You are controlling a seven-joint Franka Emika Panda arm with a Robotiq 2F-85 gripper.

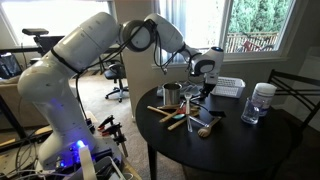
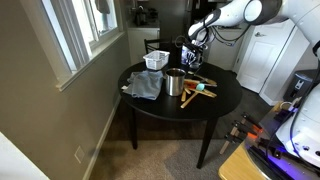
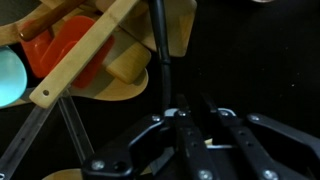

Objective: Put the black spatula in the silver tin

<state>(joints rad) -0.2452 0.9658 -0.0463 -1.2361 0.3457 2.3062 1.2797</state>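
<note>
Wrist view: the claw [image 3: 190, 108] is seen drawn narrow and empty beside the dark handle of the black spatula [image 3: 158, 45], which runs straight ahead just to the left of the jaws. Wooden spoons [image 3: 100, 45] and an orange-headed utensil [image 3: 55, 50] are piled ahead of the claw and off to one side, just beside the handle; whether they touch it cannot be told.

The step in hand is judged to be the grasp. A straight upward pull is advised afterwards, so that the pile is not dragged along. The grip should be confirmed before any swing toward the tin.

The silver tin [image 1: 171, 95] is shown only as a sliver at the edge of the wrist view. In both exterior views it is seen upright on the table [image 1: 250, 135], near the claw and lower than it. The grip itself cannot be read from the exterior views.
</note>
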